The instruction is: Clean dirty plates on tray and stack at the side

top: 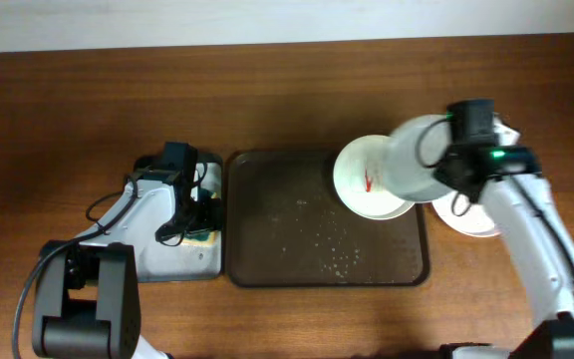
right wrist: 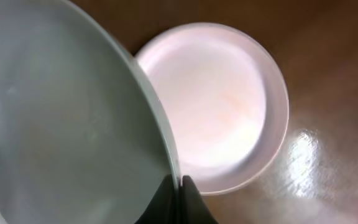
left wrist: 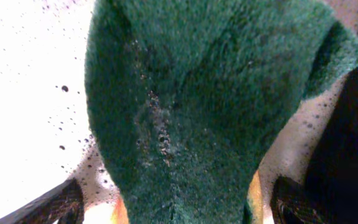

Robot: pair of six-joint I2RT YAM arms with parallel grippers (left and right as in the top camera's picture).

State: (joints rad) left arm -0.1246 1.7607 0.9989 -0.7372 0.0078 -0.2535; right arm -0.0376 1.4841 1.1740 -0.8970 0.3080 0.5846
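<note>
My right gripper [top: 444,165] is shut on the rim of the pale mint-green plate [top: 412,165] and holds it tilted above the right back corner of the dark brown tray [top: 287,229]. In the right wrist view the fingers [right wrist: 178,186] pinch the plate's [right wrist: 61,124] edge. A white plate [top: 362,184] with a red smear lies on the tray beneath it. Another white plate [top: 471,221] lies on the table right of the tray and looks clean in the right wrist view [right wrist: 222,106]. My left gripper [left wrist: 176,208] is open, with its fingers on either side of a green sponge [left wrist: 210,106].
The sponge lies on a small grey tray [top: 167,254] left of the brown tray, under my left gripper [top: 199,211]. Small pale specks dot the brown tray's floor. Wooden table surrounds both trays; a pale wall runs along the back edge.
</note>
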